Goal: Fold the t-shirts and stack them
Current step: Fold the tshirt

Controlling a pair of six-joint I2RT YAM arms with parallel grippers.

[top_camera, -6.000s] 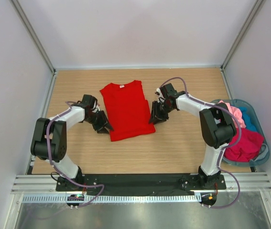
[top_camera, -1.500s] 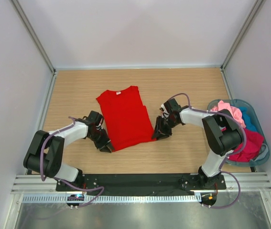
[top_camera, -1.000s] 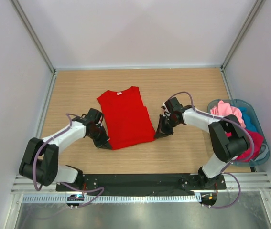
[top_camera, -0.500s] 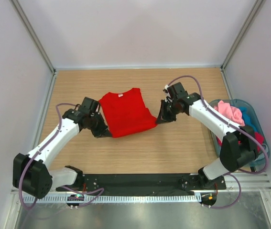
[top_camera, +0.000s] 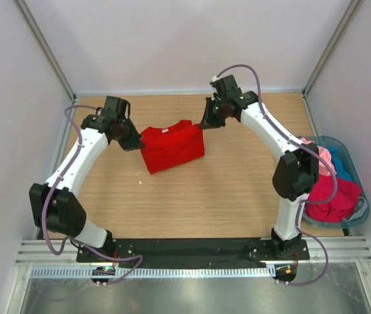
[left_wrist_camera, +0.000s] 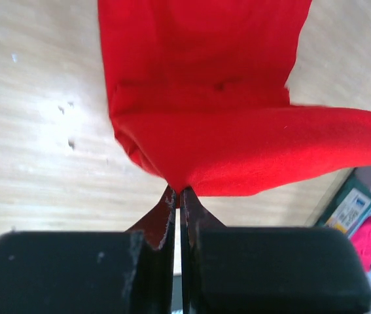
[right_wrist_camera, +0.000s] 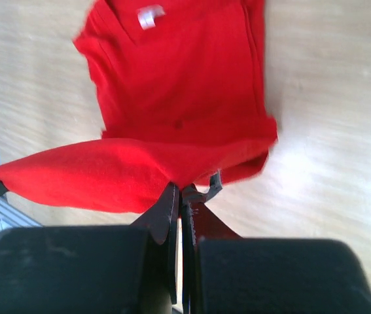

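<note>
Clamping the red t-shirt [top_camera: 172, 147], left end effector [left_wrist_camera: 177, 193] and right end effector [right_wrist_camera: 178, 190] hold its edge up.

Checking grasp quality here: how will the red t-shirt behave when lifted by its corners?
Likely floppy: the red t-shirt sags in a curve between the left gripper and right gripper, each shut on a corner. Probably light, since two thin pinches carry it. It should fold over itself rather than hold shape, as the lower layer shows.

The right arm [top_camera: 292, 171] hides part of the basket [top_camera: 363, 208]; the red t-shirt [left_wrist_camera: 198, 78] runs off both wrist views' top edges.
</note>
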